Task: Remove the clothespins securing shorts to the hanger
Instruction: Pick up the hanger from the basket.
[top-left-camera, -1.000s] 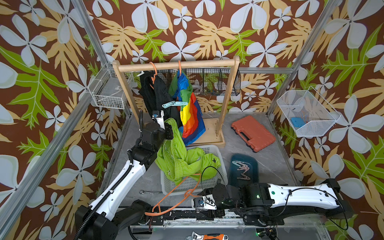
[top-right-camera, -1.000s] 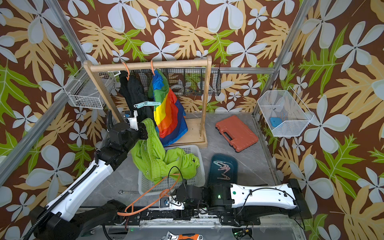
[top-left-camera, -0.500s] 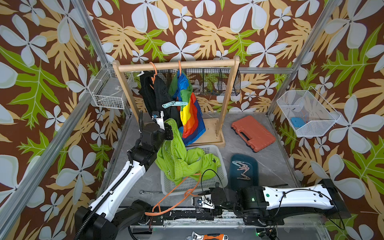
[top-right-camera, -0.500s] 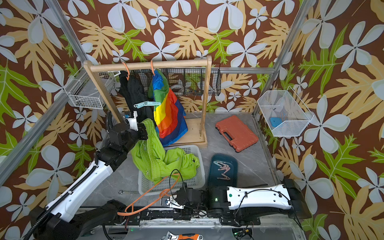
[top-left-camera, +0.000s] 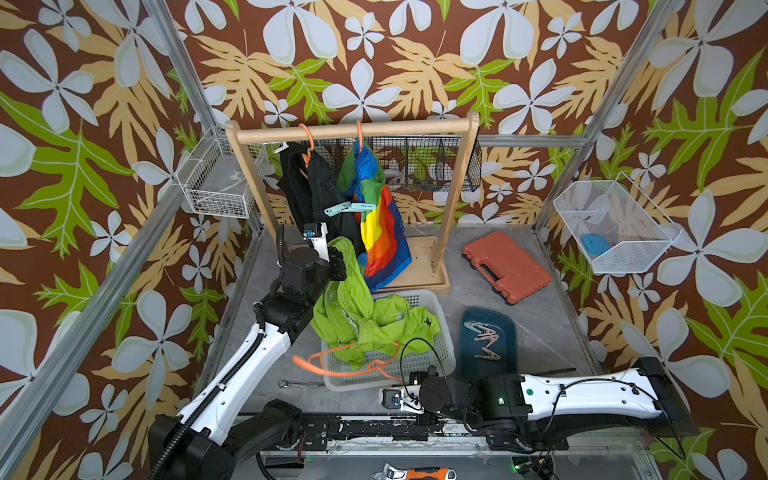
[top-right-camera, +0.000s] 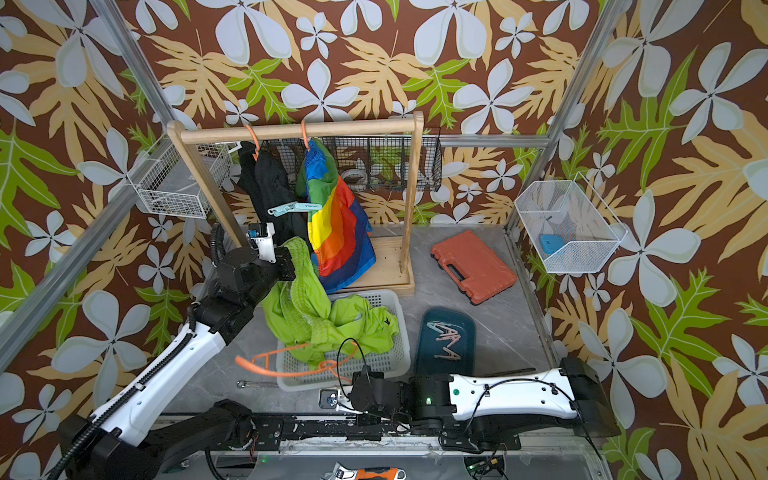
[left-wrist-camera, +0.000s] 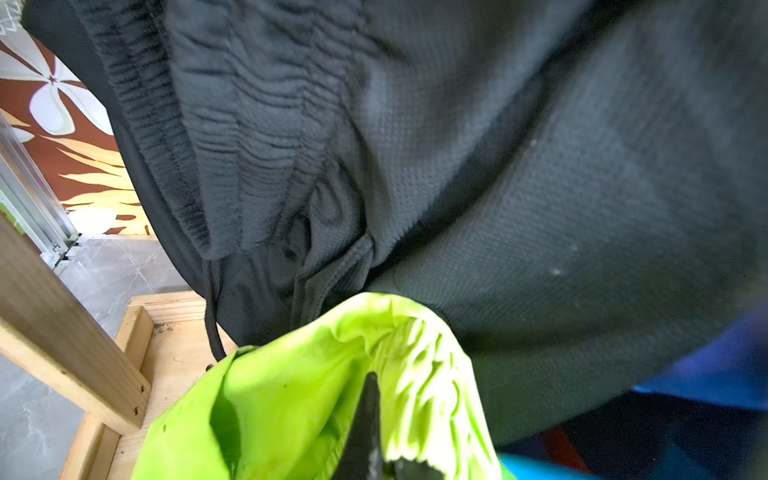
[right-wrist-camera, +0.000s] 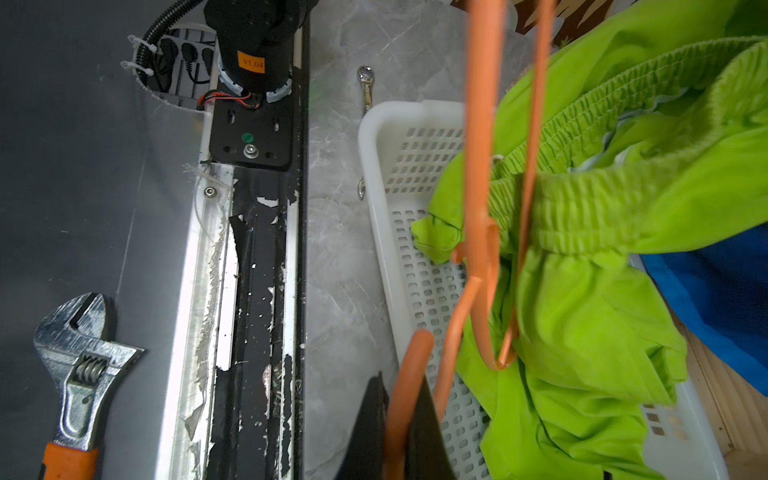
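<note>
Writing: an orange sticker (right-wrist-camera: 252, 63) on a black motor reads "V1.04".
Left gripper (left-wrist-camera: 374, 440): clamped on the waistband of the green shorts (top-left-camera: 353, 307), which hang from it down into the basket (right-wrist-camera: 376, 232). The black shorts (left-wrist-camera: 415, 145) are just beyond it.
Right gripper (right-wrist-camera: 397, 419): closed on the hook end of the orange hanger (right-wrist-camera: 478, 174), which runs away from it over the basket. The green waistband lies across the hanger.
Clothespins: two teal ones (top-left-camera: 349, 208) are clipped on the rack above the left gripper, between the black shorts and the striped shorts (top-left-camera: 382, 232). Several more (top-left-camera: 482, 340) lie on a dark tray (top-left-camera: 505, 328) past the basket, on the right gripper's right.
Change: a second ago the right gripper stood apart and further back; it has slid forward and shut on the hanger. The left gripper holds as before.
</note>
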